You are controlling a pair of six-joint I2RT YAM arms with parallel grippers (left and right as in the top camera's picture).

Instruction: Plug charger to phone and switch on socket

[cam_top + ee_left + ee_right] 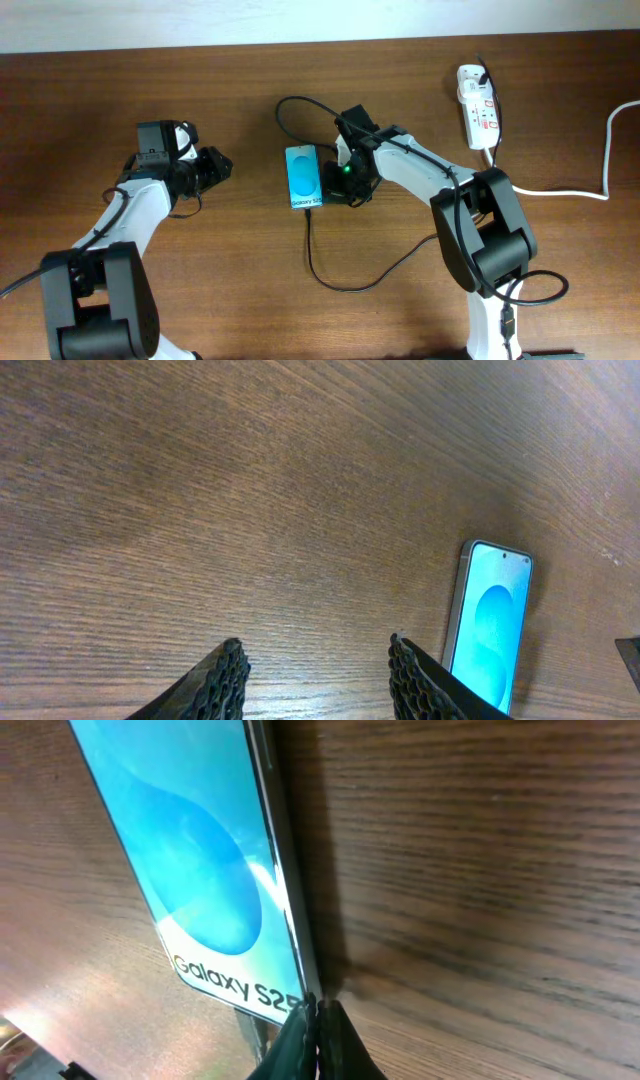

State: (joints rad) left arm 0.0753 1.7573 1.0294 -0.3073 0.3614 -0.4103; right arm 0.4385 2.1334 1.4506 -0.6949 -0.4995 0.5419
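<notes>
The phone (303, 177) lies flat at the table's middle, its cyan screen up. It also shows in the left wrist view (492, 618) and in the right wrist view (200, 870). The thin black charger cable (312, 255) meets the phone's near end and loops right under my right arm. Its dark tip (262, 1032) shows at the phone's lower edge. My right gripper (338, 183) is shut, its fingertips (318, 1008) touching the phone's lower right corner with nothing visible between them. My left gripper (221, 166) is open and empty, left of the phone (315, 652). The socket (478, 106) lies at the far right.
The thick white cord (606, 150) runs from the socket's near end out to the right edge. A black lead (490, 75) runs along the socket's top. Another loop of black cable (285, 110) lies behind the phone.
</notes>
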